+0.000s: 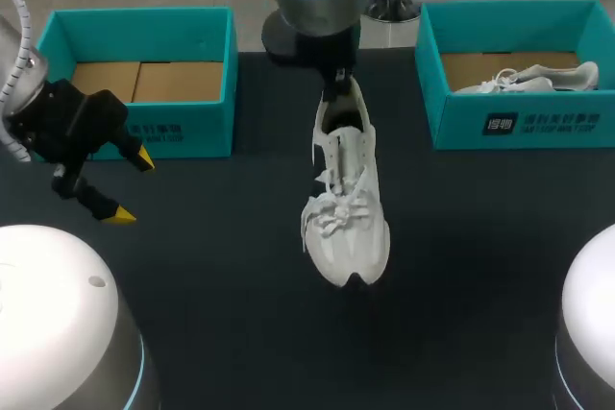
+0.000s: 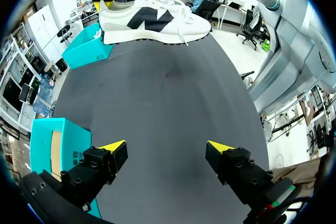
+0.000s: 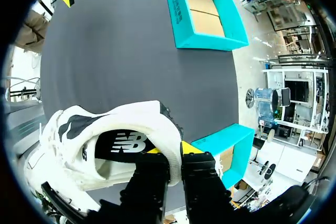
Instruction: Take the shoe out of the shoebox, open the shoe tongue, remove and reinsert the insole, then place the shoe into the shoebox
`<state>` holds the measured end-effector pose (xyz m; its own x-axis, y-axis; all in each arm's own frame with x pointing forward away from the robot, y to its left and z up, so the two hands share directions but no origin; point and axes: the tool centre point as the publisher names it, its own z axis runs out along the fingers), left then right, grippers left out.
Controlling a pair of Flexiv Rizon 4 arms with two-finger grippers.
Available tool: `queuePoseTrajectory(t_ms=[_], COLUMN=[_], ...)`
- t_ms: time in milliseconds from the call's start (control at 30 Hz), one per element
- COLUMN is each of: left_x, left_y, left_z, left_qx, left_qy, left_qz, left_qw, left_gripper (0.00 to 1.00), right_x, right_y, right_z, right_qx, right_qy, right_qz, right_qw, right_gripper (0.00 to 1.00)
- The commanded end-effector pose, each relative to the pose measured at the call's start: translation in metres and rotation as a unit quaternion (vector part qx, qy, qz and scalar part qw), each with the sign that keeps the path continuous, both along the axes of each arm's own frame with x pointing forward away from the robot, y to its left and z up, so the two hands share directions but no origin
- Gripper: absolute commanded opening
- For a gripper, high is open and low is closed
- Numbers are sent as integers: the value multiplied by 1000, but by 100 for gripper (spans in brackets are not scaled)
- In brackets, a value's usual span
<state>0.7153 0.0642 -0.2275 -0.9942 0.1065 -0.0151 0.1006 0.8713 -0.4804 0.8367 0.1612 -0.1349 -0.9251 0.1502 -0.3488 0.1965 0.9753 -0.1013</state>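
**Right gripper [image 3: 173, 150] clamped on the shoe's heel; left gripper [image 1: 132, 187] spread apart**

The right gripper's two yellow-tipped fingers pinch the heel collar of the white shoe [image 1: 346, 199] from both sides, one inside the opening and one outside. The shoe stretches away below this gripper, toe farthest from it, with its laces tied and lying loose over the tongue. Just ahead of the fingers, inside the opening, lies the dark insole [image 3: 123, 145]. Whether the sole touches the dark table [image 1: 221, 266] cannot be told.

The left gripper holds nothing. Its fingers stand wide apart above bare tabletop. The shoe is well ahead of it, seen side-on with the dark mark on its flank, and well apart from both tips.

The left shoebox [image 1: 135, 74], teal with a bare cardboard floor, sits just beside the left gripper's outer finger. From the right gripper it lies far ahead across the table.

The right shoebox [image 1: 519, 64], also teal, stands close beside the right gripper. From the left gripper it lies far off, past the shoe's heel. In it rests a second shoe [image 1: 538, 77], white, lying on the cardboard floor.
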Motion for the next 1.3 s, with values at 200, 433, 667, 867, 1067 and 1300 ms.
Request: queuePoseTrajectory(t_ms=[200,433,667,867,1067,1300], left_x=[0,0,0,0,0,0], left_y=[0,0,0,0,0,0], left_z=[0,0,0,0,0,0], left_qx=[1,1,1,1,1,1], left_qy=[0,0,0,0,0,0], left_qz=[0,0,0,0,0,0], left_qw=[1000,1000,1000,1000,1000,1000], left_gripper=[100,100,100,100,100,100], right_x=[8,8,8,69,142,199], right_y=[15,15,15,-79,-188,-276], right_z=[23,23,23,38,59,72], right_qx=[-7,-7,-7,-20,-40,-54], right_qy=[16,16,16,-21,-35,-49], right_qz=[5,5,5,-16,-28,-48], right_qw=[1000,1000,1000,999,998,996], right_gripper=[0,0,0,0,0,0])
